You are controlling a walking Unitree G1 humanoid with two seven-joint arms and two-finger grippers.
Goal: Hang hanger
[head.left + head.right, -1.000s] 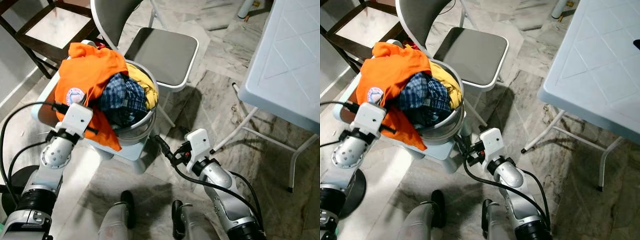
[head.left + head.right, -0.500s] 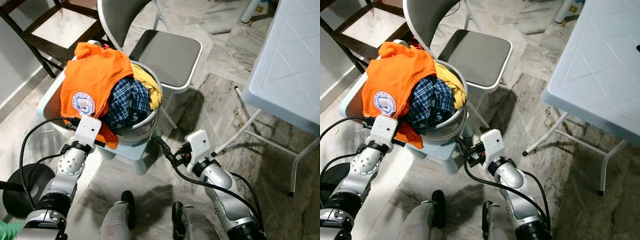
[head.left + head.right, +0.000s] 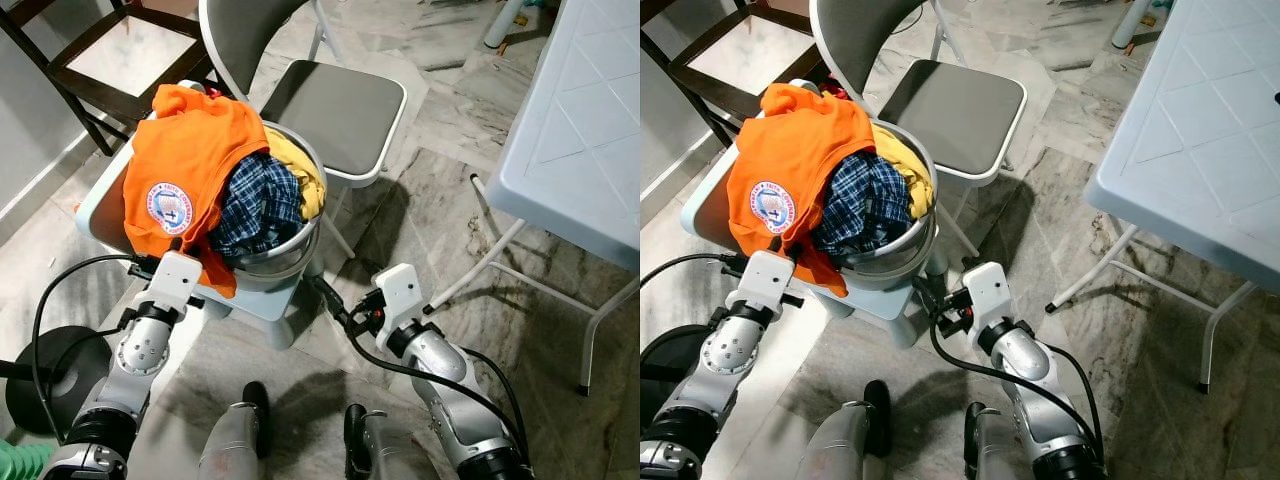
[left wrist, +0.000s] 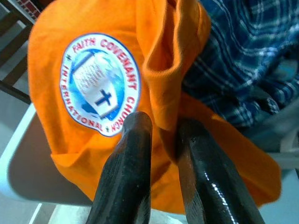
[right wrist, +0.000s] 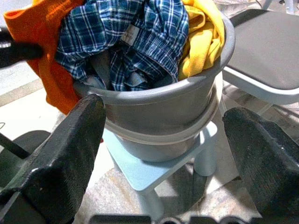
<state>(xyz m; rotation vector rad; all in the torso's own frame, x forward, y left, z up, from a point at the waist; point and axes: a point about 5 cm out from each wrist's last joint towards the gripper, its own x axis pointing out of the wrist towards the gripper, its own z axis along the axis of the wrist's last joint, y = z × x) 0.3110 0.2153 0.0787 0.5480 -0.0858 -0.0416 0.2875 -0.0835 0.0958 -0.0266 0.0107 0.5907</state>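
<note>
I am looking down on a grey marbled stone floor (image 3: 430,190) with a grey folding chair (image 3: 335,110) ahead, a dark wooden frame (image 3: 95,60) to its left and a pale plastic table (image 3: 580,130) on the right; in front of the chair a small pale blue stool (image 3: 262,298) carries a grey tub (image 3: 285,255) heaped with laundry; an orange shirt (image 3: 185,165) with a round printed badge drapes over the tub's left rim and down its side, a blue checked shirt (image 3: 262,200) fills the middle and a yellow garment (image 3: 300,175) lies toward the chair; I cannot make out a hanger anywhere in these frames; my left arm is bent and reaches forward low on the left, its wrist block just under the hanging hem of the orange shirt, and the left gripper (image 4: 161,140) points up into that cloth; in the left wrist view its two black fingers (image 4: 131,154) stand close together with a fold of the orange shirt running down into the narrow gap between them, though I cannot tell whether they truly pinch it; my right arm is bent at the elbow and angled in toward the stool from the right, its black cable looping below the forearm; the right gripper (image 5: 166,154) sits low beside the stool, aimed at the tub's wall, fingers (image 5: 70,154) spread wide apart and holding nothing.
</note>
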